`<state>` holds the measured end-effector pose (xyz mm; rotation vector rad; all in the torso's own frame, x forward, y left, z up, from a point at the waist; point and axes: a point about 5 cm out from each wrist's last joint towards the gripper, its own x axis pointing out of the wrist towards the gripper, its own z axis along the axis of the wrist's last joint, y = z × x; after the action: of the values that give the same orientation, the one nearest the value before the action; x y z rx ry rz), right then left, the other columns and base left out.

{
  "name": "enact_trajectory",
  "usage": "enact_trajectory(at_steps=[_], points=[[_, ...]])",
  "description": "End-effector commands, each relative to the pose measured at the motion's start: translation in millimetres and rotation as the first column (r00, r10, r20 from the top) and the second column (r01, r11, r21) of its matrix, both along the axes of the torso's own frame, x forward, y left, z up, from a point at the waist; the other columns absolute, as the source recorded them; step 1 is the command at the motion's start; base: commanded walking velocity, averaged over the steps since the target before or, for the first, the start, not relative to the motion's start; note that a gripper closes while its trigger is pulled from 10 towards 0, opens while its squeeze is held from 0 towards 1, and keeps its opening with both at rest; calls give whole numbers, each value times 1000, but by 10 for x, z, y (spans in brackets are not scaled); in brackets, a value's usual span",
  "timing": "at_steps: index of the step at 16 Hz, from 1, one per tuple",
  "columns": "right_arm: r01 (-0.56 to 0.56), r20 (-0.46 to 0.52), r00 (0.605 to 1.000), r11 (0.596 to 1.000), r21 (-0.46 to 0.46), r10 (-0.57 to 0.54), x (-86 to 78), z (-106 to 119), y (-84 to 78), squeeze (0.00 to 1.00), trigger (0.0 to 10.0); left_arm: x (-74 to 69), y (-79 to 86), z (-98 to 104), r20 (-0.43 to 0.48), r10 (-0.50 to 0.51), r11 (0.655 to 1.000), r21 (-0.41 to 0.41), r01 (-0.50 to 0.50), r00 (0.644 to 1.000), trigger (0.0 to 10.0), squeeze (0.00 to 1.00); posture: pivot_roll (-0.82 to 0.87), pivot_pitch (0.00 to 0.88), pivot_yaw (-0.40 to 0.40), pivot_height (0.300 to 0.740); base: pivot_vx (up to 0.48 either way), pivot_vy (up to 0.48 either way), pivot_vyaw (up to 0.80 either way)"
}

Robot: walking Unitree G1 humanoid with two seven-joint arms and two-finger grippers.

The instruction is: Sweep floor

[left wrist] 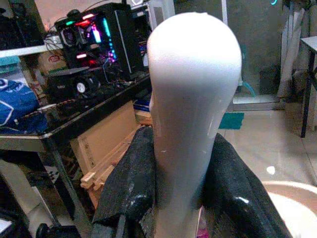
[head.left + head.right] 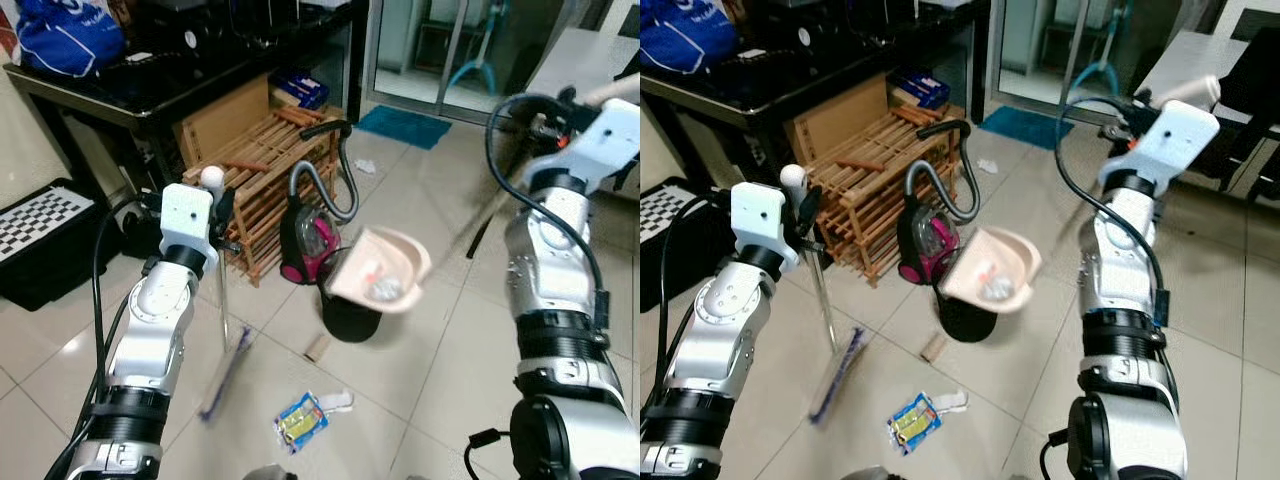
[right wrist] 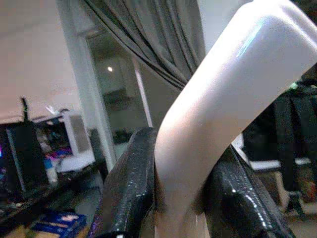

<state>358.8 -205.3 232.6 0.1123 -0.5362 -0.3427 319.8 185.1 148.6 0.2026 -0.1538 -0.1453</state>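
Left eye view: left gripper (image 2: 215,205) clamps the broom (image 2: 222,300) at left; right gripper (image 3: 178,198) clamps the dustpan (image 2: 380,272) handle, pan at centre.

- A pink and black vacuum cleaner (image 2: 308,240) stands on the tiled floor, its grey hose (image 2: 340,170) arching above it.
- A wooden slatted rack (image 2: 265,175) leans just behind the vacuum cleaner, on the robot's left of it.
- A black surface (image 2: 150,85) stands behind the rack, with a blue bag (image 2: 65,35) on it.
- A cardboard box (image 2: 225,115) sits under that surface, above the rack.
- A checkerboard panel (image 2: 40,220) lies well to the left of the vacuum cleaner.
- A teal mat (image 2: 405,125) lies well beyond the vacuum cleaner, by the glass door.
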Motion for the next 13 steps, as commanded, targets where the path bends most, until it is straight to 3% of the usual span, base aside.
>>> enact_trajectory(at_steps=[1, 3, 5, 8, 10, 12, 13], points=[[-36, 98, 994, 998, -56, 41, 14, 151, 135, 0, 10000, -16, 13, 94, 35, -4, 1000, 25, 3, 999, 10000, 0, -26, 0, 36, 740, 0, 0, 0], [-49, 131, 990, 995, -90, 61, 14, 172, 213, 0, 10000, -19, 12, 92, 33, -9, 1000, 28, 8, 999, 10000, 0, -22, 0, 35, 740, 0, 0, 0], [-128, 224, 958, 968, -216, 177, -11, 262, 534, 0, 10000, -24, 18, 90, 32, -11, 999, 32, 10, 999, 10000, 0, -15, 0, 31, 740, 0, 0, 0], [-196, 246, 925, 919, -341, 288, -48, 255, 811, 0, 10000, -30, 21, 86, 30, -11, 999, 35, 10, 999, 10000, 0, -14, 0, 29, 740, 0, 0, 0], [-230, 241, 901, 869, -439, 360, -96, 185, 989, 0, 10000, -38, 18, 77, 27, -12, 999, 35, 11, 1000, 10000, 0, -12, 0, 23, 740, 0, 0, 0], [-264, 148, 890, 753, -603, 431, -129, 3, 1170, 0, 10000, -41, -12, 67, 23, -24, 999, 38, 23, 999, 10000, 0, -16, 0, 26, 740, 0, 0, 0], [-262, 138, 888, 731, -630, 438, -143, -27, 1190, 0, 10000, -38, -20, 66, 22, -28, 999, 39, 27, 999, 10000, 0, -16, 0, 27, 740, 0, 0, 0]])
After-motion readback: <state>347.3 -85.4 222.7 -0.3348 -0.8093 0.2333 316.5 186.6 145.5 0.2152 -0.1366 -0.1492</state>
